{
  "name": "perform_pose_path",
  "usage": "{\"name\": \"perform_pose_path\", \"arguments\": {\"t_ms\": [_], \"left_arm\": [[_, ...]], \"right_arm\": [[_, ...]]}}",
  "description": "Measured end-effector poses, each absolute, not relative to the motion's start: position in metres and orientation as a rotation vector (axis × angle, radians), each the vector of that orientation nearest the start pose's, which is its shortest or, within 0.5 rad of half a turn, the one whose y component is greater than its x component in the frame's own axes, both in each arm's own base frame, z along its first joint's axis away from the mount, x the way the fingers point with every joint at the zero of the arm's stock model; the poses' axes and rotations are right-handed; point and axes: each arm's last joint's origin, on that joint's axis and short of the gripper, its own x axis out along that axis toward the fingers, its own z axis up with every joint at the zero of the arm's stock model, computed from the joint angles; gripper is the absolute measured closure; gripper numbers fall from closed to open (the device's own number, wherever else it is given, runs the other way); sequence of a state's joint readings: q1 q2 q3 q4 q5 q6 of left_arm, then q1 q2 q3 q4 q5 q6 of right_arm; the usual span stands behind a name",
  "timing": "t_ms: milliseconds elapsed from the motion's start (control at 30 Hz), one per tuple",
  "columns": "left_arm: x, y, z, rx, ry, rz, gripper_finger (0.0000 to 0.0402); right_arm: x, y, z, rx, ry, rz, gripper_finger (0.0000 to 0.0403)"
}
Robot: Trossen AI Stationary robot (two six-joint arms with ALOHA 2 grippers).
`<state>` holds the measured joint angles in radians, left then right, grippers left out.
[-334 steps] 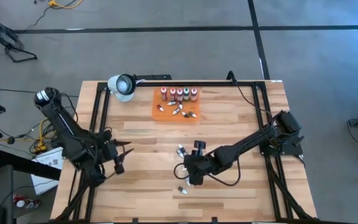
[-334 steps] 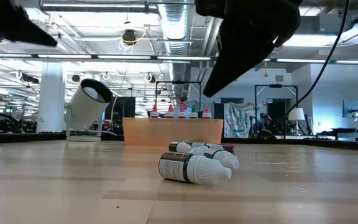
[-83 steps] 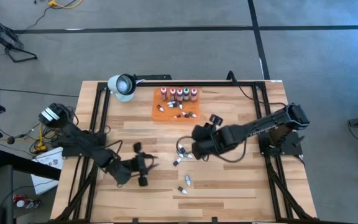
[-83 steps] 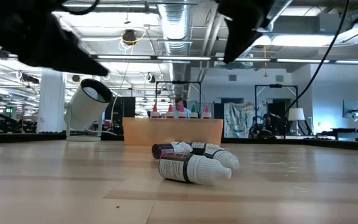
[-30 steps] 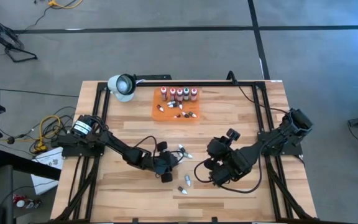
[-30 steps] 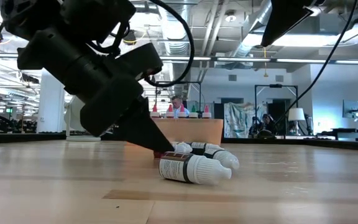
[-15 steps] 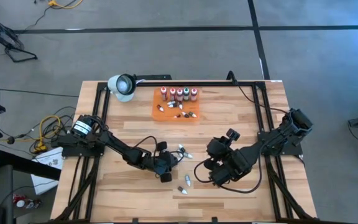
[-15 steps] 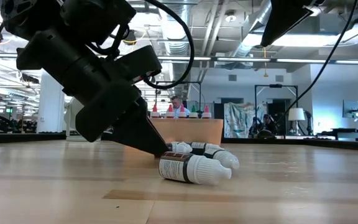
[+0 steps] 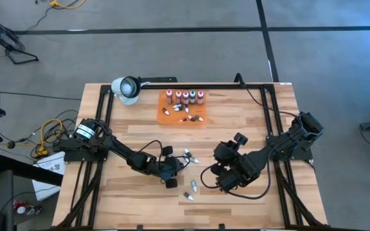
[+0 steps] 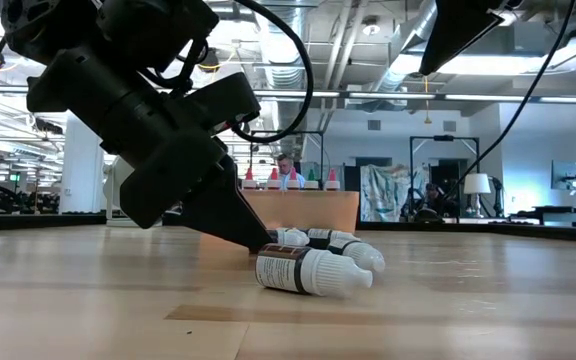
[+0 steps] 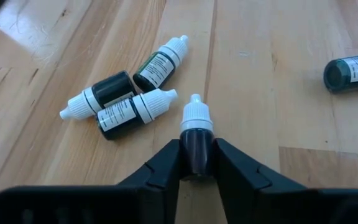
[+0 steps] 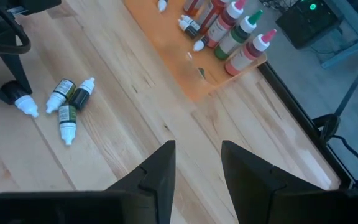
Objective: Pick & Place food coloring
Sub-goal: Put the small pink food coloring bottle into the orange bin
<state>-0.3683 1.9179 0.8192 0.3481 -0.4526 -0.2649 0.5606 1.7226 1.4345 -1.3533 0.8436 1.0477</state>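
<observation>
From above, the left gripper point(image 9: 172, 172) lies low on the wooden worktop point(image 9: 140, 131), with a loose cluster of vials point(image 9: 188, 154) just ahead of it. The right gripper point(image 9: 218, 181) waits further along, beyond two stray vials point(image 9: 192, 190). The orange tray point(image 9: 182, 118) sits well ahead of both, a row of taller bottles point(image 9: 185, 97) upright at its back.

At worktop level, the left gripper's tips touch down just behind a lying vial point(image 10: 313, 270), which has a dark label and white cap.

The left wrist view shows the fingers point(image 11: 160, 177) clamped on a dark vial point(image 11: 196, 138), a small smooth cylinder with a ribbed white dropper cap. Three similar vials point(image 11: 126, 102) lie just ahead. I judge the grip sits low on the body, away from the cap, so the slick plastic could pivot or squirt out on lifting.

The right wrist view shows the right gripper point(image 12: 197, 163) with its fingers apart, holding nothing.
</observation>
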Motion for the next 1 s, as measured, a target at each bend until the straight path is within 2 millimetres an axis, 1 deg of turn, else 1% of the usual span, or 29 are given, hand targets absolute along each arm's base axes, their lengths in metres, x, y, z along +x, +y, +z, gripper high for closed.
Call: {"name": "perform_pose_path", "arguments": {"t_ms": [133,367,533,667,833,933,1000], "left_arm": [[0.325,-0.112,0.097,0.045,0.67,0.169,0.0313],[0.325,-0.112,0.097,0.038,0.669,0.155,0.0332],[0.327,-0.113,0.099,0.04,0.664,0.138,0.0329],[0.331,-0.116,0.104,0.053,0.649,0.123,0.0325],[0.339,-0.12,0.113,0.096,0.627,0.086,0.033],[0.347,-0.123,0.122,0.159,0.609,0.081,0.0329],[0.352,-0.123,0.129,0.232,0.609,0.108,0.0327]], "right_arm": [[0.27,0.144,0.266,-0.152,0.928,-0.772,0.028],[0.27,0.144,0.266,-0.153,0.928,-0.771,0.028],[0.27,0.144,0.266,-0.159,0.931,-0.768,0.028],[0.27,0.144,0.266,-0.159,0.931,-0.768,0.028],[0.27,0.144,0.266,-0.159,0.931,-0.768,0.028],[0.27,0.144,0.266,-0.159,0.931,-0.768,0.028],[0.27,0.144,0.266,-0.159,0.931,-0.768,0.028]]}}
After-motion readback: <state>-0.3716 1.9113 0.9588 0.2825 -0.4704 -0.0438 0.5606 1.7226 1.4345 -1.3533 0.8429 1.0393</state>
